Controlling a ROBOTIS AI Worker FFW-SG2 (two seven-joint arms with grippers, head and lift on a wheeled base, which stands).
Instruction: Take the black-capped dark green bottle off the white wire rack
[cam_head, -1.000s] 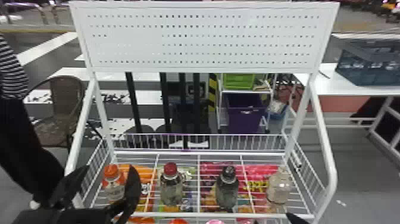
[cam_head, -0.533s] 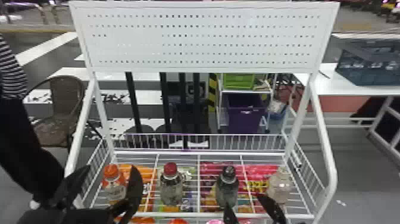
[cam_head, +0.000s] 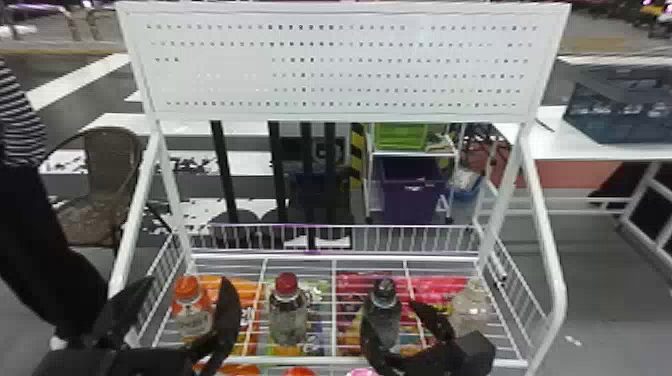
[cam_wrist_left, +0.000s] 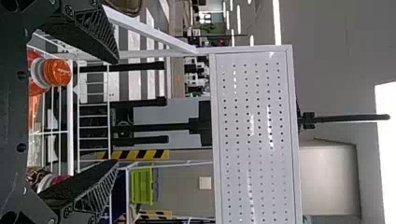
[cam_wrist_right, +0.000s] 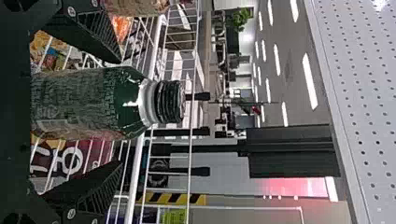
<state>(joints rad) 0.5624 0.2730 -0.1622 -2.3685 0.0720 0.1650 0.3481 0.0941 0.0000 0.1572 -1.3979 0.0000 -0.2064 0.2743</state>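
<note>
The right pincer (cam_head: 389, 312) (wide open, gripping nothing) straddles the dark green bottle (cam_head: 383, 306) on the rack (cam_head: 310, 360).

The right gripper (cam_head: 389, 311), at first just a dark tip at the head view's bottom edge, now reaches the black-capped dark green bottle (cam_head: 384, 320), parted fingers on either side.

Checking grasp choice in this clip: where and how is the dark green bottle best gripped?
I'd grip the dark green bottle around its body, below the shoulder, coming level from the robot's side, one finger per flank. It stands upright, the body is straighter and broader than the neck and black cap, and the right pincer straddles it, open.
</note>
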